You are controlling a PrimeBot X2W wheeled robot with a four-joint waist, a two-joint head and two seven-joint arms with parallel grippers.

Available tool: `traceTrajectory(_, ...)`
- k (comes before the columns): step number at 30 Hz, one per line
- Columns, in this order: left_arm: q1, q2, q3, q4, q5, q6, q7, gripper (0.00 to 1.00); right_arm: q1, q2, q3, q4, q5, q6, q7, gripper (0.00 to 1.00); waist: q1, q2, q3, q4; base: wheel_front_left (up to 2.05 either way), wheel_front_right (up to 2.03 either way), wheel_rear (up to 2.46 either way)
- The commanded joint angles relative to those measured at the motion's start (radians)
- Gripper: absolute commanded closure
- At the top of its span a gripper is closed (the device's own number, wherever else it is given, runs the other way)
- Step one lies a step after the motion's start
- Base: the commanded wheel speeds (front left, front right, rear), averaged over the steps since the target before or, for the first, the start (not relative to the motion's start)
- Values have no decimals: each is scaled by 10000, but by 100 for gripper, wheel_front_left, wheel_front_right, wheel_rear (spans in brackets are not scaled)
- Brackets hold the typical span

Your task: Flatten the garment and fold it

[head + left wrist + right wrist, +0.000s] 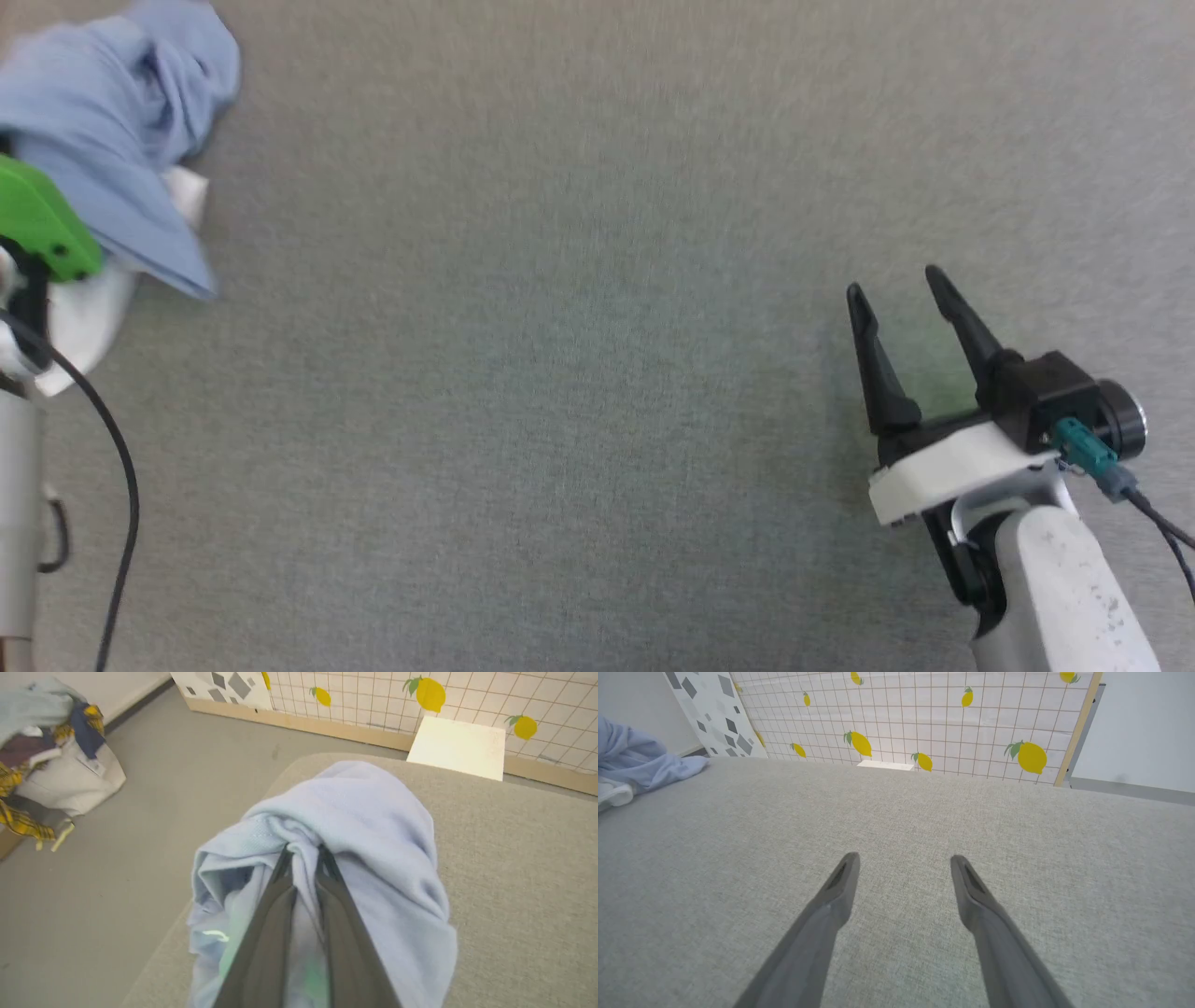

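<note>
Blue garment (pixel 373 826) clamped in left tool (pixel 303 851); right tool (pixel 903 861) spread.

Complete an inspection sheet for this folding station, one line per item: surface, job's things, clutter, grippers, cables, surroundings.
Surface: grey fabric top, bare across the middle.
Job's things: garment bunched at the top's far-left corner, white part showing beneath; not flattened.
Clutter: nothing seen on the top.
Grippers: left gripper shut on the garment; right gripper open over bare fabric.
Cables: black cable by the left arm; wrist cable at the right arm.
Surroundings: lemon-print wall; clothes pile on the floor; pale block.
</note>
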Motion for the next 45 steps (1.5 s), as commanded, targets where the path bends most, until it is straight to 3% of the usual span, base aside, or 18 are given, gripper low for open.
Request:
traceTrajectory(1, -206, 198, -133, -172, 296, -58, -399, 100, 170, 20, -37, 80, 96, -15, -108, 0, 0, 0, -1941, 119, 0, 0, 0)
traceTrajectory(7, -951, 438, -842, -961, 1091, -504, -1594, 100, 915, 32, -253, 363, 513, -15, -219, 0, 0, 0, -3189, -229, 0, 0, 0)
traceTrajectory(11, -1537, 174, -1331, -1544, 1308, -756, -1918, 100, 1246, 33, -426, 324, 605, -15, -203, 0, 0, 0, -3628, -652, 0, 0, 0)
traceTrajectory(20, -2259, -1458, -2635, -2048, 1068, -1339, -1918, 100, 1594, 34, -711, 46, 640, -15, -43, 0, 0, 0, -3931, -1699, 0, 0, 0)
traceTrajectory(30, -1261, -3425, -3892, -1234, 312, -1799, -2081, 100, 1643, 35, -771, -350, 605, -15, 198, 0, 0, 0, -3686, -2518, 0, 0, 0)
traceTrajectory(34, -300, -3747, -4403, -184, 153, -1793, -1526, 100, 1656, 35, -735, -422, 634, -15, 266, 0, 0, 0, -3551, -2679, 0, 0, 0)
traceTrajectory(43, 1540, -4225, -5466, 2292, -688, -2191, 1196, 100, 1686, 35, -602, -431, 686, -15, 395, 0, 0, 0, -3402, -2596, 0, 0, 0)
traceTrajectory(44, 1622, -4260, -5477, 2348, -774, -2199, 1256, 54, 1686, 35, -583, -428, 688, -15, 406, 0, 0, 0, -3406, -2555, 0, 0, 0)
traceTrajectory(45, 1719, -4296, -5487, 2407, -862, -2177, 1332, 0, 1694, 35, -565, -423, 689, -15, 419, 0, 0, 0, -3423, -2494, 0, 0, 0)
